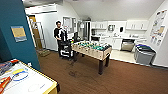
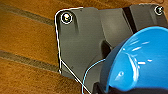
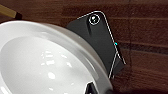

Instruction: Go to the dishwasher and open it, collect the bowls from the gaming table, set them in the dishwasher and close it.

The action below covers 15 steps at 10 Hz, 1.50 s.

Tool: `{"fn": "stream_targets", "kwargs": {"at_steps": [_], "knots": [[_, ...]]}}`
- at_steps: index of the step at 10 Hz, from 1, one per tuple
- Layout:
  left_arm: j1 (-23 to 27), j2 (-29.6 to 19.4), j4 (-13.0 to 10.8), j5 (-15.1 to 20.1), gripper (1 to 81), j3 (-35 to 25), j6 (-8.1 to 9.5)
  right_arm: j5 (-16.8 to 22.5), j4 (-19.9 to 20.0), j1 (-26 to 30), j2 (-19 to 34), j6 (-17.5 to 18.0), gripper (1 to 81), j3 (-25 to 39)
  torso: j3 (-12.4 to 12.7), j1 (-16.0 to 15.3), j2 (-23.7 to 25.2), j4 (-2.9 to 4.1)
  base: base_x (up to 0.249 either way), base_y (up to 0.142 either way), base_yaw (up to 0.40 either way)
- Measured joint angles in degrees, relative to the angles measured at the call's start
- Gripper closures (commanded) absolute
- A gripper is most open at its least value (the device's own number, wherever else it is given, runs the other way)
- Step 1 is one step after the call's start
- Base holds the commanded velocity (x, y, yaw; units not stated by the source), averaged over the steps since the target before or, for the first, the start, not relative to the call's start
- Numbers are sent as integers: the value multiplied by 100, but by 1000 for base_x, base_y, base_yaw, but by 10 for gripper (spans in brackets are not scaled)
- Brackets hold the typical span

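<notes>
you are carrying a blue bowl [image 2: 140, 60] at the left wrist and a white bowl [image 3: 47, 62] at the right, though i cannot tell either grip.

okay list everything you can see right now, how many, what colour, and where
Blue bowl: one, bright blue, close to the left wrist camera, above brown floor.
White bowl: one, white, close to the right wrist camera, above brown floor.
Dishwasher: one, steel front, door looks open, far kitchen wall.
Table-football table: one, green field, mid-room.
Bin: one, grey, right of kitchen.
White-topped table: one, yellow edge, near left, bearing colourful items.
Person: one, dark top, left of the football table.
</notes>
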<state>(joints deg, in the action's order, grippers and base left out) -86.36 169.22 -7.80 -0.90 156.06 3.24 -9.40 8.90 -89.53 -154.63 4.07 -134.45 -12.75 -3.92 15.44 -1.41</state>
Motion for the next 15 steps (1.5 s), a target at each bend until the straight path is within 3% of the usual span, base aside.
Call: {"fn": "stream_targets", "kwargs": {"at_steps": [7,15], "knots": [[15,-33,-10,2,811,26,0,-2,0,-2,-30,0,811,-72,0,2,2,0,0,0,-377],[0,-63,-10,-2,811,26,0,1,-2,0,-30,0,811,-72,0,2,2,0,0,0,-39]]}}
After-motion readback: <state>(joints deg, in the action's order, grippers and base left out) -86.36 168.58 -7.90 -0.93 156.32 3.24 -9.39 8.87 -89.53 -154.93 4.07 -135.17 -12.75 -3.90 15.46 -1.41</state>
